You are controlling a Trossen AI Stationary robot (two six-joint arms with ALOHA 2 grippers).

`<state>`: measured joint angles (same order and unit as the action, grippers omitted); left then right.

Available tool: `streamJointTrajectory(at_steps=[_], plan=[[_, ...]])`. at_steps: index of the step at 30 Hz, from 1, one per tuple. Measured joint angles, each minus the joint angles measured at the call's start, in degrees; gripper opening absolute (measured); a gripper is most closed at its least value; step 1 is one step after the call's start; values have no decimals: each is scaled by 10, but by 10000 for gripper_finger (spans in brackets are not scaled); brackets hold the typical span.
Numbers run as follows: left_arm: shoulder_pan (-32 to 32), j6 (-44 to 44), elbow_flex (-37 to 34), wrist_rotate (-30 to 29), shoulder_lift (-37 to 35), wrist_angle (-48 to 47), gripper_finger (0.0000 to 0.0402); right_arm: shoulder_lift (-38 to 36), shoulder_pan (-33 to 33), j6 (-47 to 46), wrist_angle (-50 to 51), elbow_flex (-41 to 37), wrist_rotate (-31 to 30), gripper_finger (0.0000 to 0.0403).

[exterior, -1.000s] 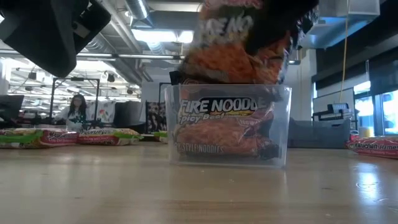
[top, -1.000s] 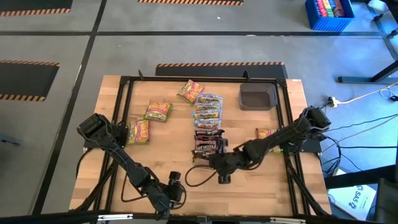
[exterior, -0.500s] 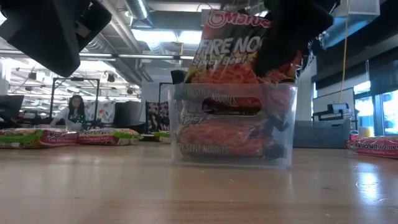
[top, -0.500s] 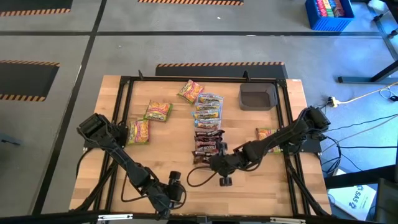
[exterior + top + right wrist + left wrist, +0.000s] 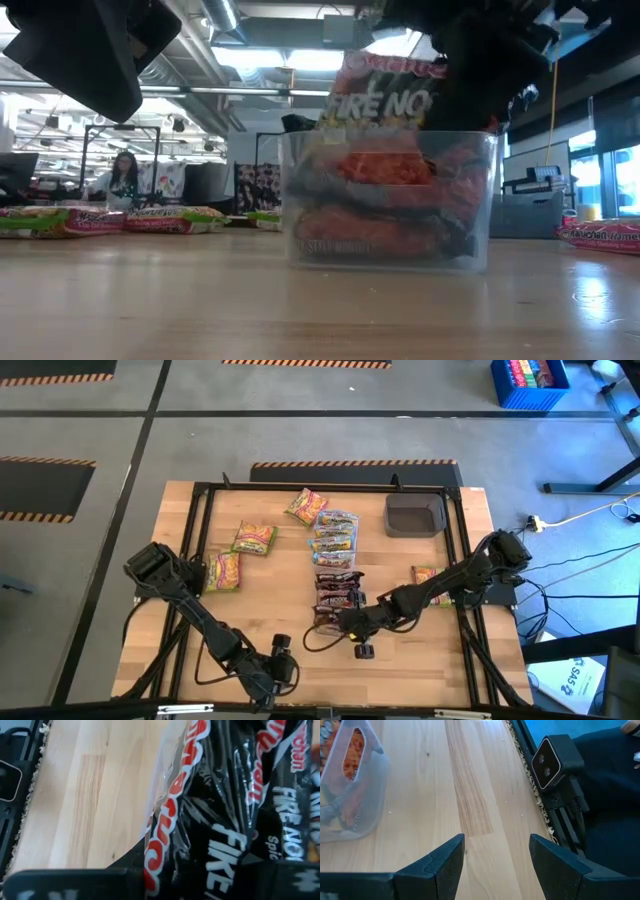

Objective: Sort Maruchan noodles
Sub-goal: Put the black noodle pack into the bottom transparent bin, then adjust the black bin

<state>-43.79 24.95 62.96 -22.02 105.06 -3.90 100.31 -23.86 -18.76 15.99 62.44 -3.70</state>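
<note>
- Maroon packet (image 5: pixel 385 95) is standing upright between the right gripper's (image 5: pixel 345 622) jaws, which are clenched on its top edge; it is hanging half inside the clear tub (image 5: pixel 388 200), apparently so it drops onto the maroon packets already lying there.
- In the right wrist view, the black-and-red wrapper (image 5: pixel 235 805) is filling the space just ahead of the jaws, with bare tabletop (image 5: pixel 85 785) showing to one side.
- The left gripper (image 5: pixel 495 865) is waiting with its jaws spread and released, holding nothing; bare wood is lying between them, with the tub (image 5: pixel 350 785) off ahead to one side.
- Beyond the right jaws, a row of maroon packets (image 5: pixel 335 587) is leading on to blue-orange ones (image 5: pixel 335 532), seemingly grouped by kind.
- Yellow-green packets (image 5: pixel 253 538) are lying well apart from both jaws, another (image 5: pixel 428 574) sitting beside the right arm.
- The grey tray (image 5: pixel 414 515) is sitting far from both jaws.
- Judging by this, sorting is well along, though some packets are not yet boxed.
</note>
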Motion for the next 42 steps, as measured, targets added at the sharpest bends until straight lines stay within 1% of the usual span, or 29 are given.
streamJointTrajectory(at_steps=[3, 7, 9, 12, 17, 20, 23, 27, 28, 30, 32, 34, 36, 38, 39, 42], plan=[[0, 0, 0, 0, 0, 0, 218, 0, 5, -11, 4, -8, 23, 102], [0, 0, 0, 0, 0, 0, 218, 1, 8, -20, 9, -10, 22, 102], [0, 0, 0, 0, 0, 0, 218, 2, 7, -20, 6, -10, 17, 109], [0, 0, 0, 0, 0, 0, 218, 2, 7, -20, 5, -7, 18, 137], [0, 0, 0, 0, 0, 0, 218, 1, 7, -20, 8, -5, 18, 215], [0, 1, 0, 0, 0, 1, 218, -5, 7, -16, 58, 21, 30, 252], [0, 8, 0, 0, 0, 12, 218, -22, 6, -15, 108, 62, 34, 274], [0, 15, 1, -6, 0, 13, 218, -63, 5, -12, 149, 97, 32, 283], [2, 15, 1, -12, 0, 13, 218, -78, 5, -11, 160, 98, 27, 284], [6, 20, 1, -23, 0, 10, 218, -109, 5, -17, 195, 98, -12, 284], [14, 31, 1, -36, 0, 0, 218, -139, 6, -34, 248, 96, -84, 284], [23, 43, 1, -48, 0, -18, 218, -170, 17, -69, 305, 84, -157, 284], [36, 61, 1, -63, 0, -47, 218, -197, 44, -119, 364, 68, -202, 279], [52, 79, 1, -77, 0, -82, 218, -221, 90, -168, 415, 48, -225, 270], [62, 90, 1, -79, 0, -100, 218, -231, 119, -187, 426, 37, -228, 265], [95, 117, 1, -80, 0, -145, 218, -249, 220, -202, 426, 3, -212, 250]])
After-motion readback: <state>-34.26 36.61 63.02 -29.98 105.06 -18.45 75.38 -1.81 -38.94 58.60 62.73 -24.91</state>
